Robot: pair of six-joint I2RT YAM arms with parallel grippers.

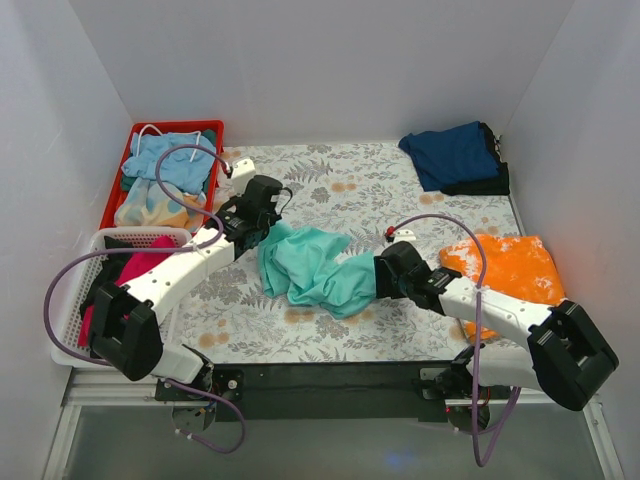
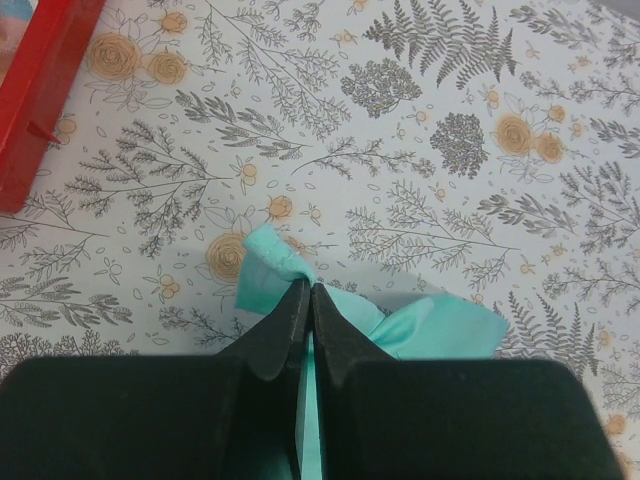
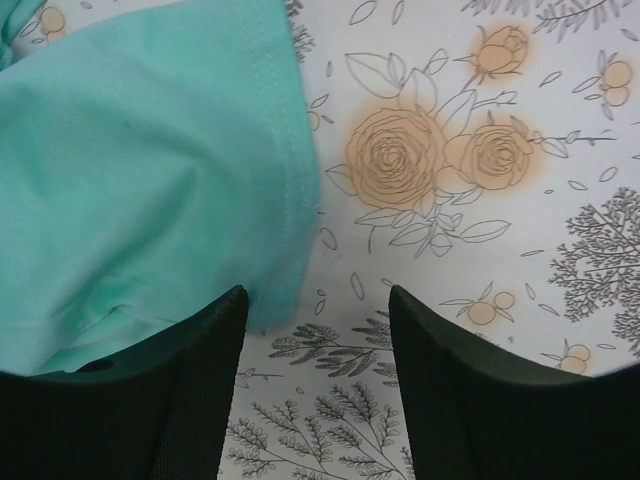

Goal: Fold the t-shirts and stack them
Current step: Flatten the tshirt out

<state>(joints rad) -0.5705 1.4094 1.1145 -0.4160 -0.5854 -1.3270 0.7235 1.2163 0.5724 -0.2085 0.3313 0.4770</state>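
Observation:
A crumpled teal-green t-shirt lies mid-table. My left gripper is shut on its upper left edge; in the left wrist view the jaws pinch a fold of teal cloth. My right gripper is open at the shirt's right end. In the right wrist view it stands over bare cloth-covered table, with the shirt's hemmed edge against the left finger. A navy t-shirt lies folded at the back right. An orange-and-white mottled t-shirt lies at the right.
A red bin at the back left holds light blue and pale cloths. A white basket at the left holds a magenta shirt. The table carries a floral cloth. White walls enclose the space.

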